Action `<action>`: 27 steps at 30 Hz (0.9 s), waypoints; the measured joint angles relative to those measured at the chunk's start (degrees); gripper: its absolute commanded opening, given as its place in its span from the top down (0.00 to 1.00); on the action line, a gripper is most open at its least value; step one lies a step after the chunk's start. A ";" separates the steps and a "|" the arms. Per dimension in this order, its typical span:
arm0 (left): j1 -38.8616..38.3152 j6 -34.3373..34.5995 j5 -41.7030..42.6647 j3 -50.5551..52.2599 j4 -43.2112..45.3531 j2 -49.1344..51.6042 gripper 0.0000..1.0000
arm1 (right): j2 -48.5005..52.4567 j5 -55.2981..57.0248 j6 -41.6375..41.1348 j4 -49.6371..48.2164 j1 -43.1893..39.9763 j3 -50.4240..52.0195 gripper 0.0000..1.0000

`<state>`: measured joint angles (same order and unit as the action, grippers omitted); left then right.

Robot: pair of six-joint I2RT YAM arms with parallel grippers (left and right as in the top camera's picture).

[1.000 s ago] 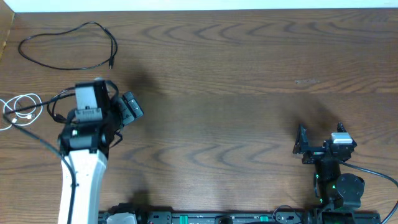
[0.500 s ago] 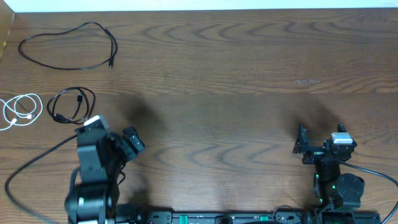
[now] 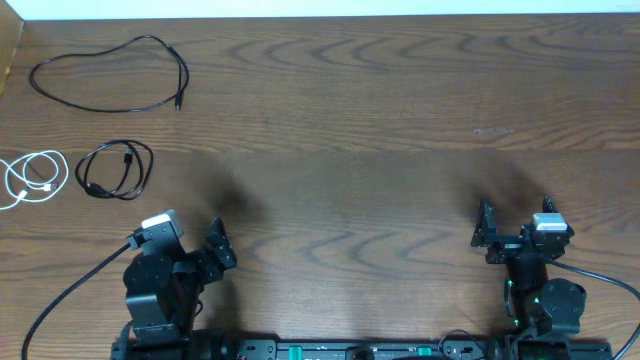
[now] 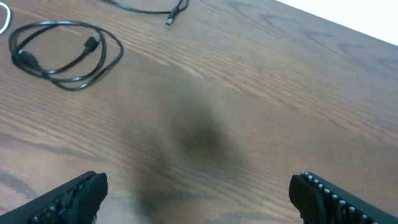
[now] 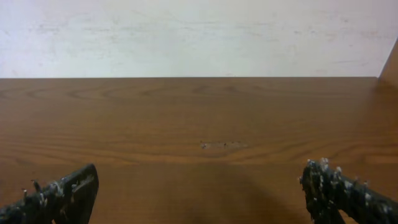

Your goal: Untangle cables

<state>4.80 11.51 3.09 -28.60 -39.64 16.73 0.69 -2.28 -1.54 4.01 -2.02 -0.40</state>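
Note:
Three cables lie apart at the table's left. A long black cable [image 3: 184,72] forms a wide loop at the back. A coiled black cable [image 3: 125,160] lies in front of it, and a coiled white cable [image 3: 45,187] is at the left edge. My left gripper [image 3: 190,245] is open and empty near the front edge, well in front of the coils. Its wrist view shows the black coil [image 4: 92,43], the long cable's plug [image 4: 171,18] and the open gripper [image 4: 199,196]. My right gripper [image 3: 515,215] is open and empty at the front right, with no cable in its view [image 5: 199,193].
The brown wooden table [image 3: 380,130] reaches a pale wall at the back. The arms' thicker black wires run off the front edge by each base. A small pale scuff [image 3: 492,131] marks the wood at the right.
My left arm has pulled back from over the coiled black cable to the front edge. The coil now lies uncovered on the table. The right arm has not moved.

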 measured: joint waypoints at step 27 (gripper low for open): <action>-3.32 -1.09 1.73 20.44 26.91 -13.35 0.02 | 0.00 0.20 0.00 0.00 0.00 0.00 0.01</action>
<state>1.48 10.41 4.82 -8.16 -12.73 3.38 0.69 -2.09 -1.54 4.01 -2.02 -0.40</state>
